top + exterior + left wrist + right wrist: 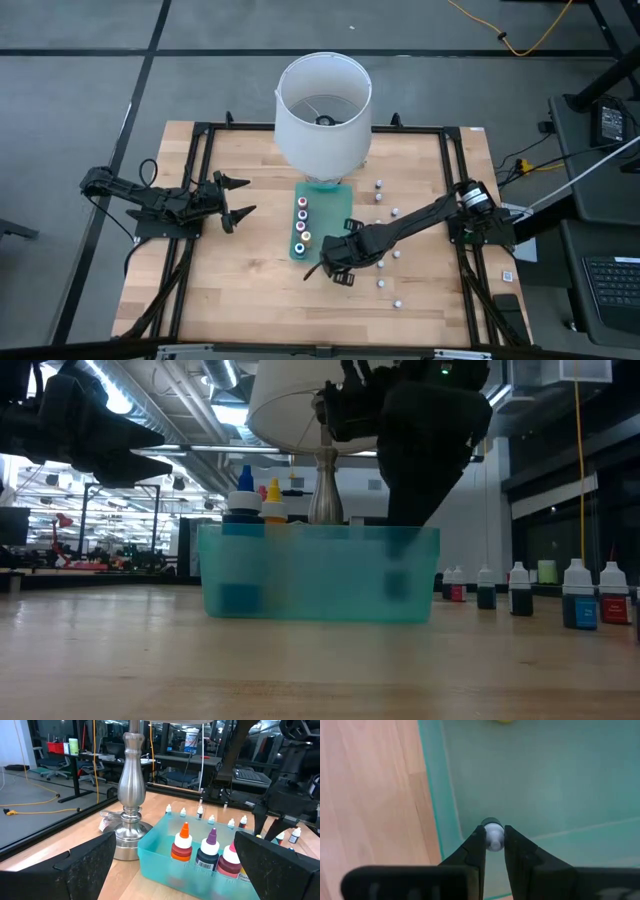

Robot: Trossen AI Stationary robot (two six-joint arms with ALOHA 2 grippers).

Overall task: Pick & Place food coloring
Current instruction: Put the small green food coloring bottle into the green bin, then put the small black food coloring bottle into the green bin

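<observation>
The food coloring bottles stand in a row inside a teal tray (335, 215), along its left side (301, 225); the left wrist view shows orange (183, 844) and purple (210, 849) caps there. More bottles (381, 284) stand loose on the table's right part. My right gripper (326, 264) points down over the tray's near right corner, shut on one small bottle (493, 836). My left gripper (246, 196) hovers open, left of the tray. My right gripper pinches the small bottle by its white cap (494, 831) between the two fingertips (476, 845), coming from above and pointing down. The bottle stays upright below the fingers, inside the tray next to its wall (436, 810). I cannot tell whether its base rests on the tray floor.
A lamp with a white shade (323, 105) and a silver base (131, 795) stands just beyond the tray's far end. A black frame (200, 160) borders the wooden tabletop. Bare wood lies near the table's near edge (250, 300).
</observation>
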